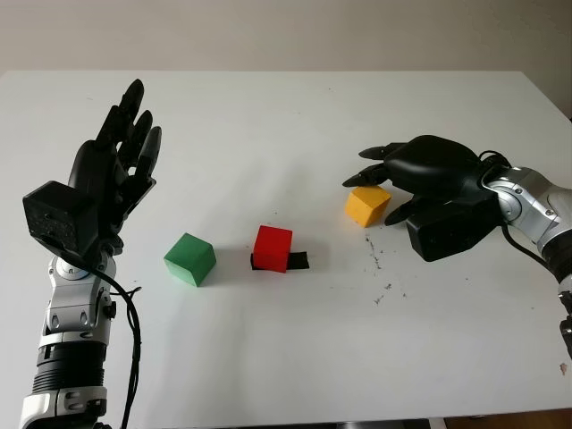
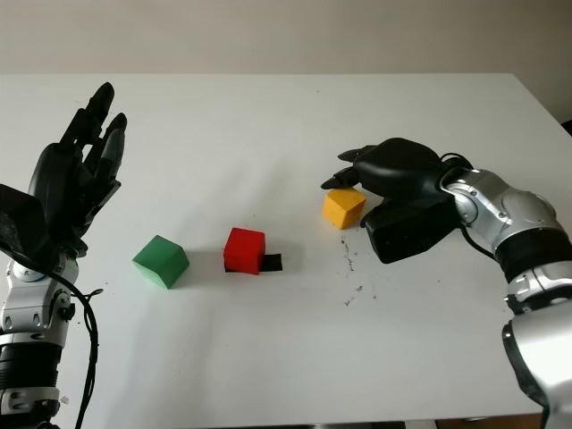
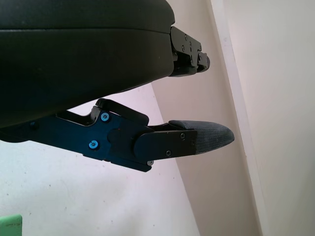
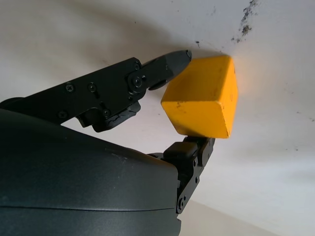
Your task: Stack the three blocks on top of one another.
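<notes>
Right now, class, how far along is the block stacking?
Done: nothing; green block, red block and yellow block all sit apart on the table. In hand: right hand closing around yellow. Left hand open, raised. Left: both stacking steps.

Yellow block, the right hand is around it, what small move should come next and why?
Probably close the fingers of the right hand onto the yellow block until it's firmly gripped, then lift. Fingers sit on opposite sides of it, but it still rests on the table. The red block stands nearby. The left hand is open, raised at the left.
</notes>
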Tool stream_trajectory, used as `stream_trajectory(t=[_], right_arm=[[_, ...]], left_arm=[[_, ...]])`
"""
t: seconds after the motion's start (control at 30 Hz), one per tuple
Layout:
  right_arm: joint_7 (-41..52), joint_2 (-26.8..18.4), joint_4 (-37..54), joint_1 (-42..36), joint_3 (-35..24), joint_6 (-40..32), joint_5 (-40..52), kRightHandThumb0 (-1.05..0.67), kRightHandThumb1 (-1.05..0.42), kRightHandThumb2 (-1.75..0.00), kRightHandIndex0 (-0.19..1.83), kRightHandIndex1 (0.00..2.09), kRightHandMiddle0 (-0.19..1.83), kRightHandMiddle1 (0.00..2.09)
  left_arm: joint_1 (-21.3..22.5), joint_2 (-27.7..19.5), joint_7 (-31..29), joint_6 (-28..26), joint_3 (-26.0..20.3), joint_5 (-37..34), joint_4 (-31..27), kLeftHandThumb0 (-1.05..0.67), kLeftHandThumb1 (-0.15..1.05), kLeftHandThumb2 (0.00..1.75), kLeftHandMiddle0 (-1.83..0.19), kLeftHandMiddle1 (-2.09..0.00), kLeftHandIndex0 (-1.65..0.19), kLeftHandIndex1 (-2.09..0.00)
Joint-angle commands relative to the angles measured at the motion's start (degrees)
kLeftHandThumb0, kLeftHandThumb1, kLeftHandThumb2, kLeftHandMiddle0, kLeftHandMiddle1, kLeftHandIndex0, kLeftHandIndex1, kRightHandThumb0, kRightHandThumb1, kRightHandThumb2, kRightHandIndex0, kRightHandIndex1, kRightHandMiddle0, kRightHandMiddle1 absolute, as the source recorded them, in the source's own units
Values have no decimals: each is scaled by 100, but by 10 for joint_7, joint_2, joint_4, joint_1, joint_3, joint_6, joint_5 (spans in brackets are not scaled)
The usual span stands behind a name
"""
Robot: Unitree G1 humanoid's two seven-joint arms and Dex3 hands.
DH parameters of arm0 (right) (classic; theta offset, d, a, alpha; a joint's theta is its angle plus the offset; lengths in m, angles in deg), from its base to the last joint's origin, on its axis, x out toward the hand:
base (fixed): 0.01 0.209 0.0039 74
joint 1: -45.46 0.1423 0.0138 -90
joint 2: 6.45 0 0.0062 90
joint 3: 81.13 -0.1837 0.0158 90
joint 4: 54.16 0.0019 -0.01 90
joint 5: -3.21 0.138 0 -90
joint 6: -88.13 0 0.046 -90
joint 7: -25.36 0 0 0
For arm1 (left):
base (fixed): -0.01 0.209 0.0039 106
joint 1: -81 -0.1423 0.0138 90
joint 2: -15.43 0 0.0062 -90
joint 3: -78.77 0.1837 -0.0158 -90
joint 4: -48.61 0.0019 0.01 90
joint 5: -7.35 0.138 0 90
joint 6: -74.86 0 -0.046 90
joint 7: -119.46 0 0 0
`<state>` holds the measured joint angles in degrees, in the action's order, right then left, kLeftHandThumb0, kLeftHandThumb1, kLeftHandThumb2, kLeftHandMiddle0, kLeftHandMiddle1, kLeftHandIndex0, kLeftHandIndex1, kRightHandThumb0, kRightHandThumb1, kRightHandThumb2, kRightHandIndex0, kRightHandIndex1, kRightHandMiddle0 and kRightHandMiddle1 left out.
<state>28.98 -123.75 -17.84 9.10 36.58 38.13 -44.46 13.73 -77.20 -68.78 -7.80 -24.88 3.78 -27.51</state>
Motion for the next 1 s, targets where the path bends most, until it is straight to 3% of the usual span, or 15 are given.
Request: stream_trajectory(t=[0.0, 0.03, 0.13, 0.57, 0.97], right_arm=[[-5, 6, -7, 12, 3, 3, 1, -39, -94, -6, 29, 6, 55, 66], [-6, 7, -9, 11, 2, 4, 4, -38, -96, -6, 29, 6, 46, 94], [-1, 12, -12, 8, -5, 3, 18, -37, -97, -6, 30, 6, 41, 116], [31, 25, -14, -8, -40, -2, 102, -34, -97, -5, 30, 6, 39, 123], [148, 61, 28, -39, -123, -63, 258, -34, -95, -5, 29, 6, 37, 136]], left_arm=[[-3, -8, 2, 7, 0, 3, -2, -66, 105, 45, -16, -6, -14, -7], [-3, -8, 2, 7, 0, 3, -2, -66, 105, 45, -16, -6, -14, -7], [-4, -9, 6, 8, 2, 6, -3, -66, 105, 45, -17, -6, -14, -7], [-7, -9, 17, 13, 6, 22, -3, -67, 105, 43, -18, -6, -16, -7], [-12, -10, 17, 7, 7, 22, -5, -65, 105, 41, -18, -6, -17, -7]])
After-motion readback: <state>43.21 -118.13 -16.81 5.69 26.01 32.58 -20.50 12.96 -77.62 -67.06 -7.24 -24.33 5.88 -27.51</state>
